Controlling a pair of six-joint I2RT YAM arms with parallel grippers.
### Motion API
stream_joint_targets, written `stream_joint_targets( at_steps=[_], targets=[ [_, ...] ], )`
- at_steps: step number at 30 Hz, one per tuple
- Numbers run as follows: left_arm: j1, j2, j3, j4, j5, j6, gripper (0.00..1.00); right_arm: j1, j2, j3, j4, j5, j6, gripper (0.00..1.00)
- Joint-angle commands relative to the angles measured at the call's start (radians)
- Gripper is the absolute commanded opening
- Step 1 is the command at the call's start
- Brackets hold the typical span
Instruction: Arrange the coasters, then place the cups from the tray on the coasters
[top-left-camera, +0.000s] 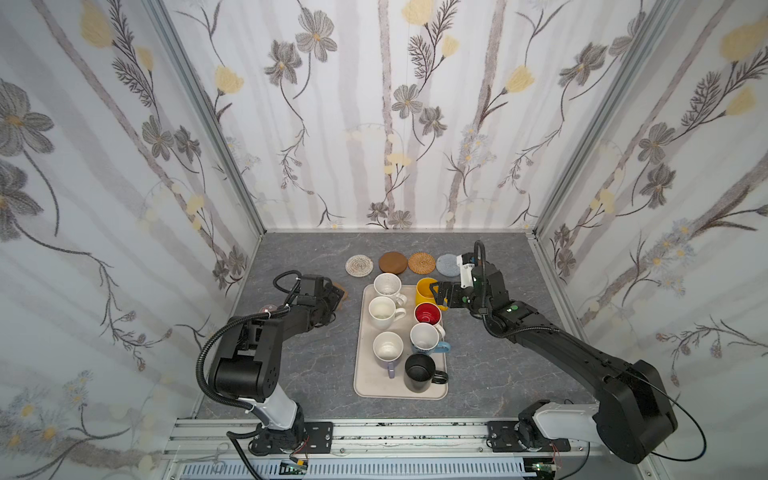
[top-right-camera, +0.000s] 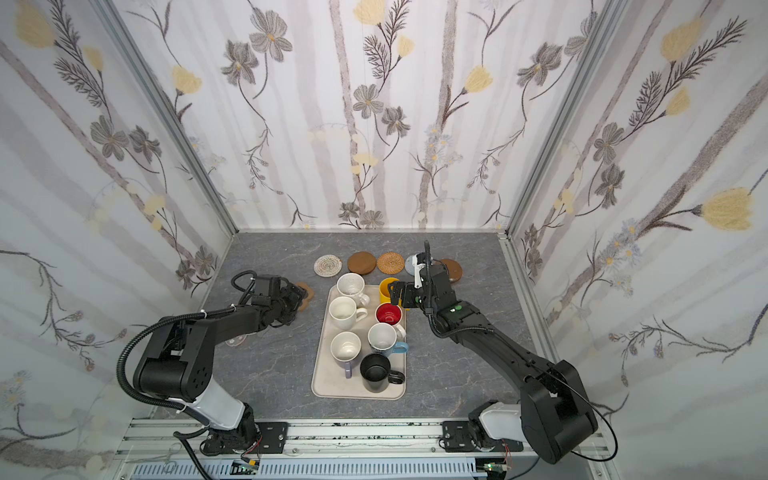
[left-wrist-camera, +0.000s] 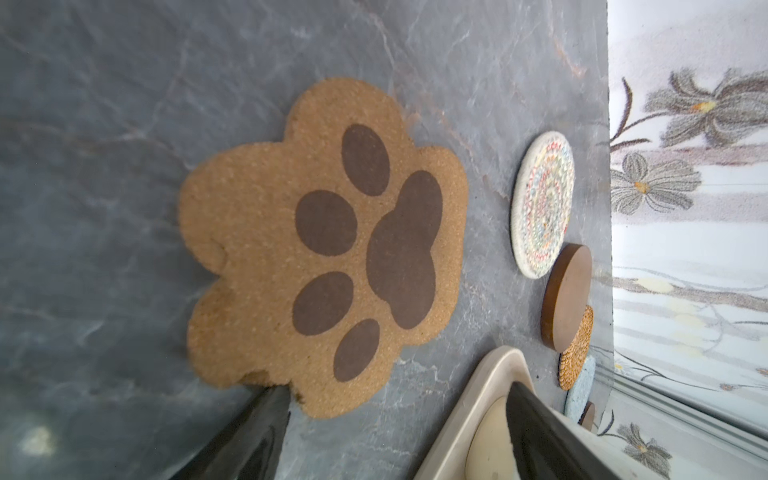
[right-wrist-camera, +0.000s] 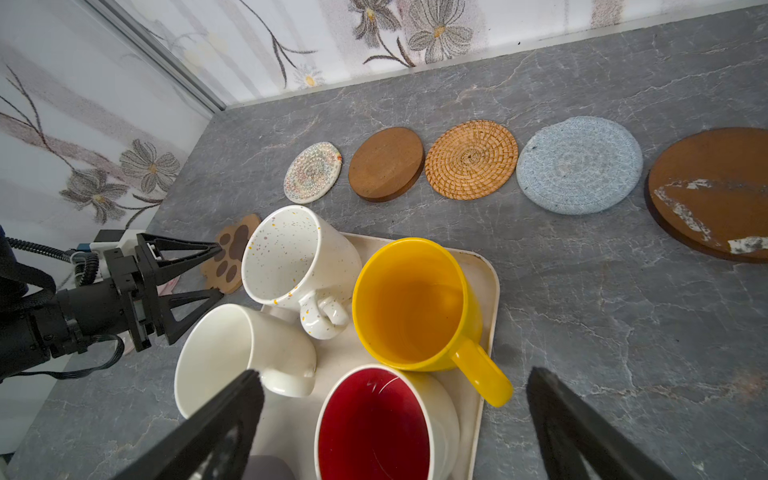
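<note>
**A:** Where is the left gripper (right-wrist-camera: 220, 270) hovering?

**B:** Just beside the tray's (top-left-camera: 370, 382) far end, with its jaws standing apart at the paw coaster (left-wrist-camera: 324, 249), which is lying flat on the surface (top-left-camera: 311, 374).

**A:** And the right gripper (right-wrist-camera: 395, 372)?

**B:** It's hanging wide open, gripping nothing, over the yellow mug (right-wrist-camera: 409, 307) in the tray. The other six mugs (top-left-camera: 382, 312) are sitting in the tray too. Five round coasters (right-wrist-camera: 471, 160) are lying in a row beyond its far end.
</note>
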Motion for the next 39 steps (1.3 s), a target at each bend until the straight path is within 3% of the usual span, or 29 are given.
stream_joint_targets(
  at_steps=[1, 12, 18, 25, 33, 39],
  targets=[
    [0.006, 0.049, 0.049, -0.056, -0.025, 0.007, 0.85, 0.003, 0.04, 0.049, 0.002, -0.014, -0.018, 1.0],
    [0.052, 0.292, 0.316, -0.054, -0.08, 0.004, 0.8, 0.006, 0.102, 0.116, 0.009, -0.038, -0.032, 1.0],
    [0.066, 0.363, 0.437, -0.056, -0.042, 0.028, 0.79, 0.007, 0.102, 0.116, 0.009, -0.034, -0.032, 1.0],
    [0.066, 0.319, 0.459, -0.058, -0.034, 0.059, 0.82, 0.007, 0.088, 0.121, 0.013, -0.025, -0.032, 1.0],
    [0.072, 0.147, 0.458, -0.146, -0.078, 0.123, 0.85, 0.005, 0.022, 0.078, 0.099, 0.011, -0.02, 1.0],
    [0.109, 0.04, 0.423, -0.206, -0.042, 0.122, 0.86, 0.006, 0.041, 0.124, 0.178, -0.004, 0.002, 1.0]
  ],
)
